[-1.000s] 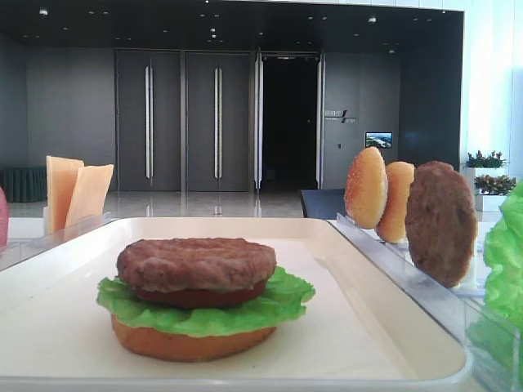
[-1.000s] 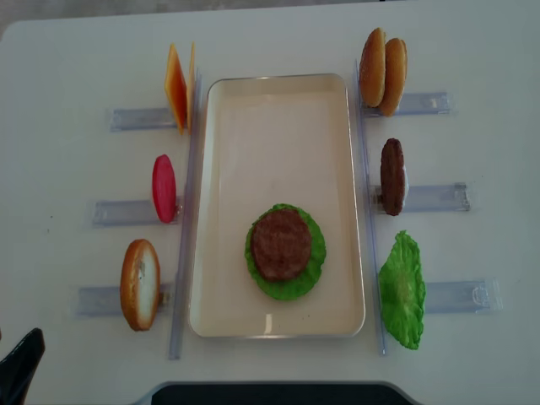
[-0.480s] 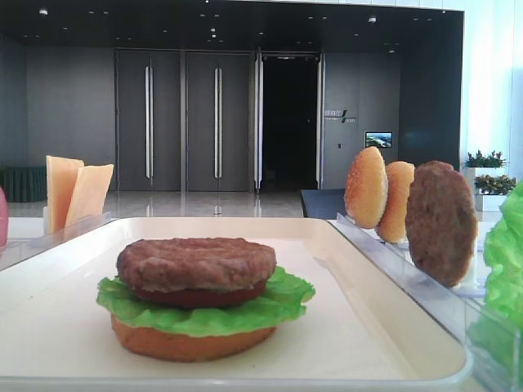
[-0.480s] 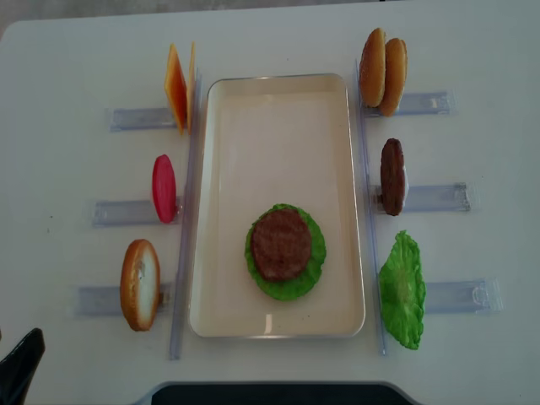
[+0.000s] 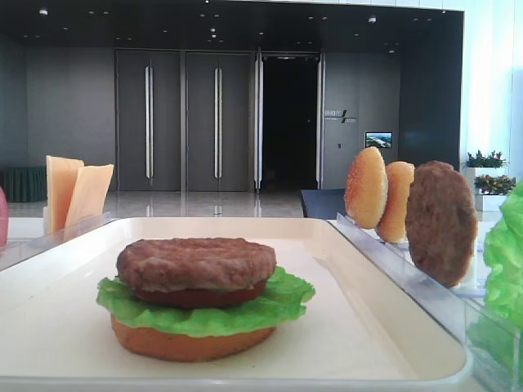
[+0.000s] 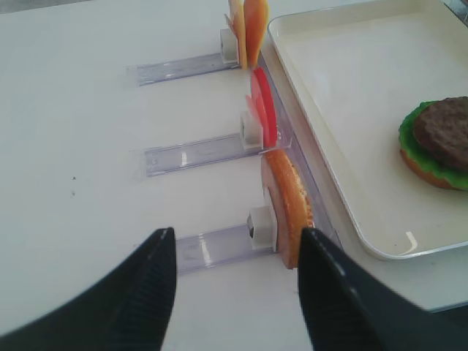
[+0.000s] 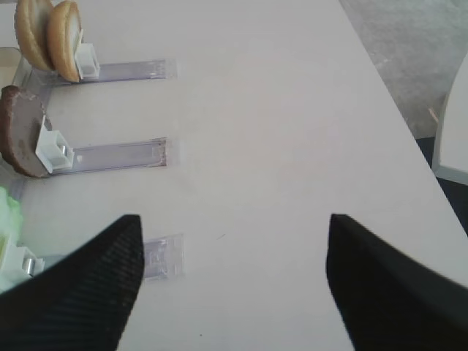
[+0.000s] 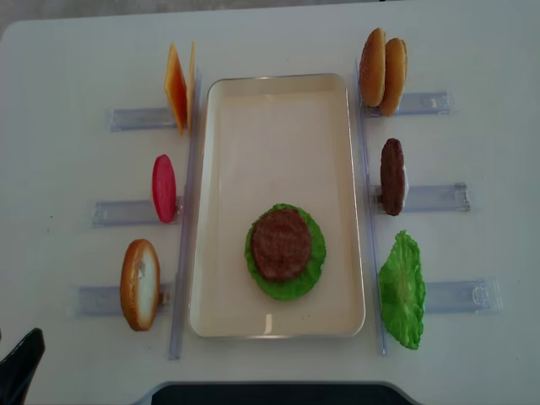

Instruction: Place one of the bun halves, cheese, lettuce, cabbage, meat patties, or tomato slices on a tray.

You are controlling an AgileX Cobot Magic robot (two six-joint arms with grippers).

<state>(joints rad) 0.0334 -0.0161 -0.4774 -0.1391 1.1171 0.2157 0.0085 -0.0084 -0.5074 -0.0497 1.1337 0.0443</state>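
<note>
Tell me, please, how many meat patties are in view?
2. One meat patty tops the lettuce stack on the tray; the other patty stands on edge in its holder right of the tray. None seems hidden.

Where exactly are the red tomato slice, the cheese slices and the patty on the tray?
tomato slice (image 8: 164, 188): overhead view, middle of its red edge.
cheese slices (image 8: 176, 88): overhead view, orange face of the nearer slice.
patty on the tray (image 8: 280, 245): overhead view, centre of its top.

Patty on lettuce in tray
</note>
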